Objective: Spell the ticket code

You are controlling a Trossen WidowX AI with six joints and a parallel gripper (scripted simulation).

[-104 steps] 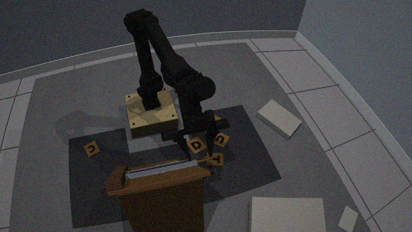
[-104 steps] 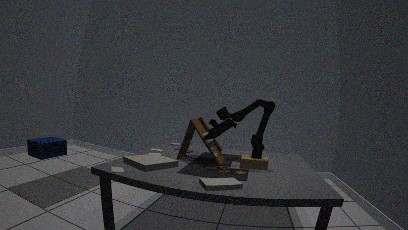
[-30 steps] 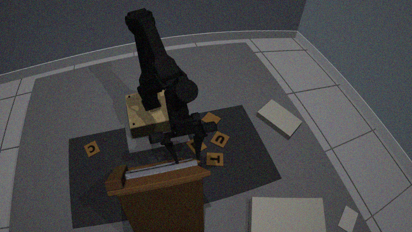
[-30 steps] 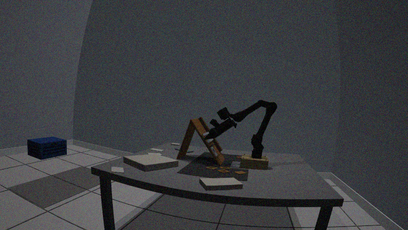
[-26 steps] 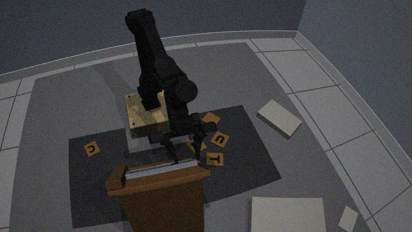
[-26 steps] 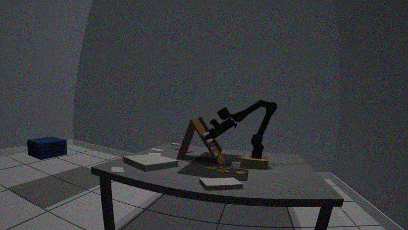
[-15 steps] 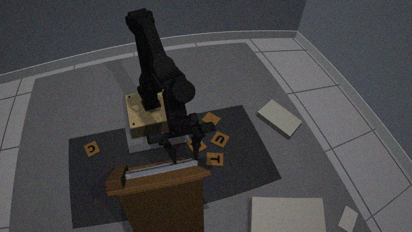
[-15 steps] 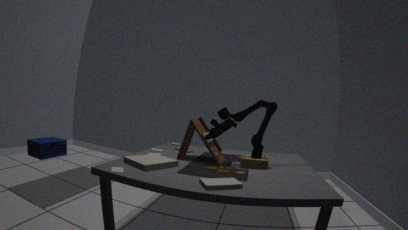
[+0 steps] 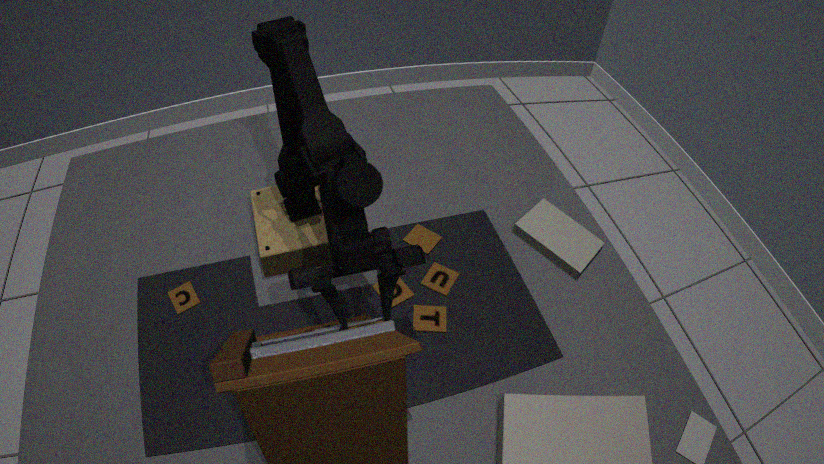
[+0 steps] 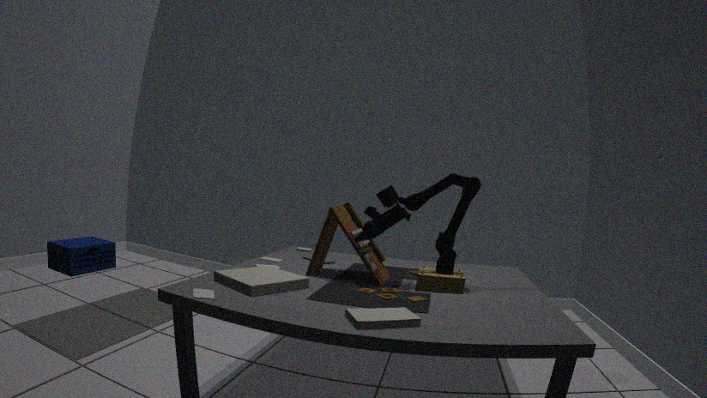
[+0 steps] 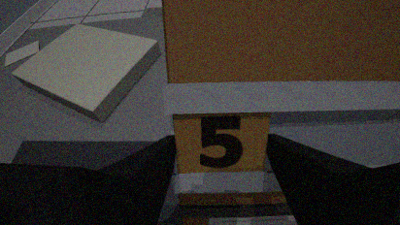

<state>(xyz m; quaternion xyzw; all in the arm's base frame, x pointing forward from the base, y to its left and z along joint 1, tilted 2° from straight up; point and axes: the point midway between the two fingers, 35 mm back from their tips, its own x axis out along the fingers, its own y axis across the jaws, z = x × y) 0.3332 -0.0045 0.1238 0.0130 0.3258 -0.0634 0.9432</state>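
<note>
My gripper [image 9: 365, 323] [image 10: 359, 238] [image 11: 220, 142] is shut on the 5 tile [image 11: 186, 155], an orange square with a black 5, upright in the wrist view. The tile stands between the upper and lower lips of the pale letter rail [image 9: 322, 340] [image 11: 316, 98], at its open end, with its left edge close to the board's edge. The rail to its right shows no tile in the wrist view. On the dark mat lie a C tile [image 9: 183, 297], a U tile [image 9: 439, 278], a T tile [image 9: 429, 318], a partly hidden D tile [image 9: 405, 295] and a tile [image 9: 422, 238] with no readable letter. No ticket code is readable.
The brown board [image 9: 328, 368] [image 10: 321, 242] leans as an A-frame, with a raised block [image 9: 233, 357] at the rail's far end. Pale slabs [image 9: 559, 233] [image 9: 576, 429] lie to the right in the top view. The arm's wooden base [image 9: 288, 236] stands behind the mat [image 9: 490, 345].
</note>
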